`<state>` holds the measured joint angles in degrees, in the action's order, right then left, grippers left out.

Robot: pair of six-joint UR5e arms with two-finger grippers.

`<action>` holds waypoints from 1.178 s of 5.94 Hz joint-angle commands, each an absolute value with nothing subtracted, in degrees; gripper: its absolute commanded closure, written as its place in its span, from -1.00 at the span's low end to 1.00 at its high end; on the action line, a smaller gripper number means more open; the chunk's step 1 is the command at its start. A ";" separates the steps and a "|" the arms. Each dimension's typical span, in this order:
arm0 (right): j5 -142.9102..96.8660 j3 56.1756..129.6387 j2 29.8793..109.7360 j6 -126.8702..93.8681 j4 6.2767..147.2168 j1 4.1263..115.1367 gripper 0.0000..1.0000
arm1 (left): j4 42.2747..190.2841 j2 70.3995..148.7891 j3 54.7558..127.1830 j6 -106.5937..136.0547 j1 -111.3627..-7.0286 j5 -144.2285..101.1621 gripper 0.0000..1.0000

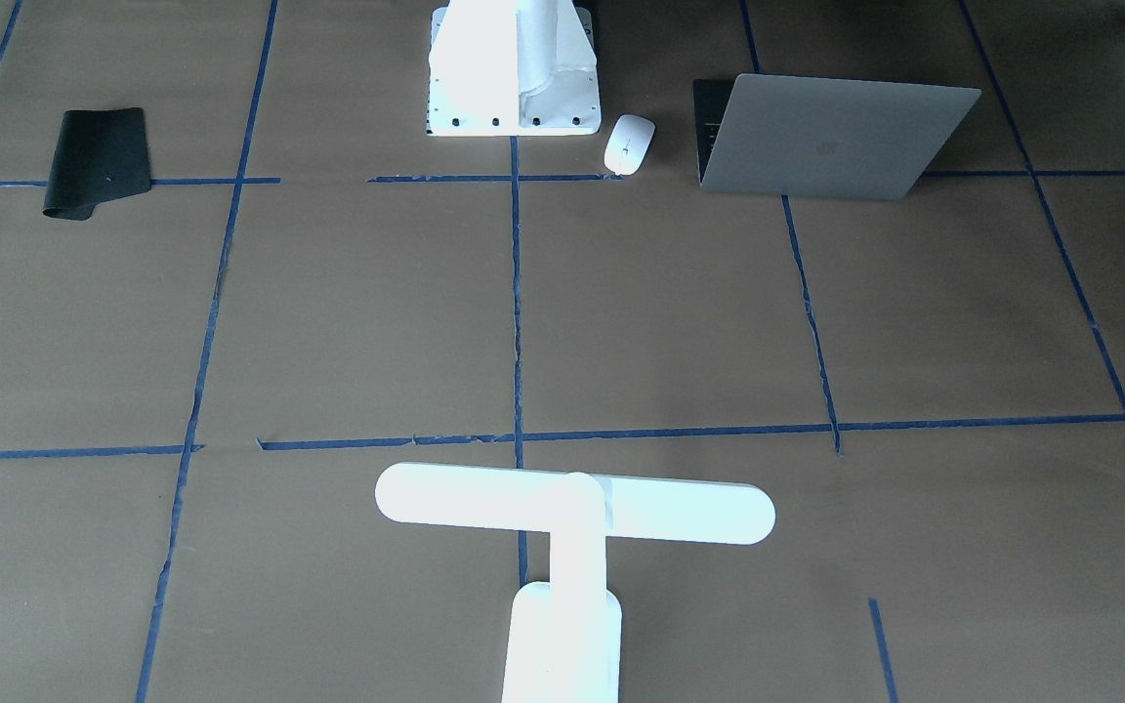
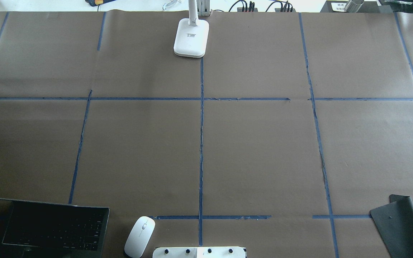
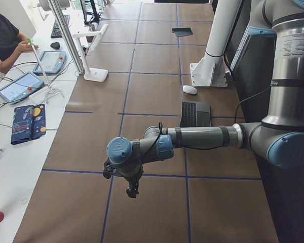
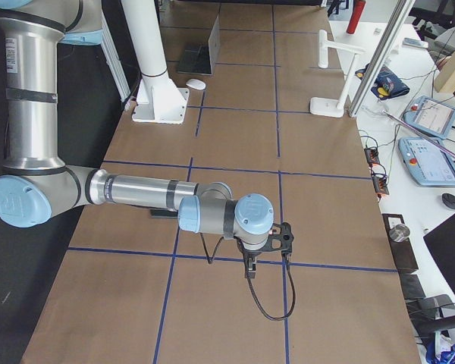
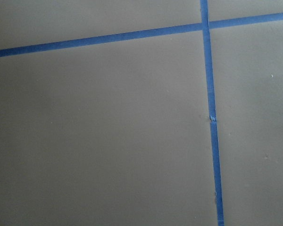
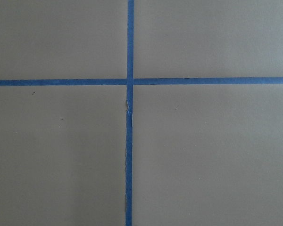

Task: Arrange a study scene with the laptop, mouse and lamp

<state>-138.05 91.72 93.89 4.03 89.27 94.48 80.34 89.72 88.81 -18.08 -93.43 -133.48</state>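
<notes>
The laptop [image 1: 836, 137] stands open by the robot's base on the left arm's side, its keyboard toward the robot [image 2: 56, 229]. The white mouse [image 1: 629, 144] lies between the laptop and the robot mount; it also shows in the overhead view [image 2: 140, 236]. The white lamp [image 1: 572, 508] stands upright at the far edge's middle, with its base [image 2: 191, 37] on the centre tape line. My left gripper [image 3: 132, 190] hangs over bare paper far off the left end. My right gripper [image 4: 250, 267] hangs likewise at the right end. I cannot tell whether either is open or shut. Both wrist views show only paper and tape.
A black floppy mat [image 1: 97, 161] lies near the robot on the right arm's side, one corner curled [image 2: 398, 225]. The white bolted mount [image 1: 514, 68] stands at the near edge's middle. An operator [image 3: 5, 35] and tablets are beyond the far edge.
</notes>
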 commanded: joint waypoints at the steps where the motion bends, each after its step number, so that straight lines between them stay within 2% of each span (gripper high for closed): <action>1: -138.16 92.02 93.87 4.04 89.30 94.48 -1.00 | 80.16 89.13 95.58 -7.22 -93.34 -133.33 -1.00; 3: -138.16 92.81 93.87 3.96 89.38 94.48 -1.00 | 79.54 83.43 108.40 7.47 -91.25 -133.50 -1.00; 5: -137.99 93.25 93.87 3.87 89.38 94.40 -1.00 | 79.54 78.86 122.45 33.79 -80.99 -133.51 -1.00; 7: -137.90 93.51 93.35 3.78 89.38 94.39 -1.00 | 79.54 77.26 131.45 57.28 -73.69 -133.33 -1.00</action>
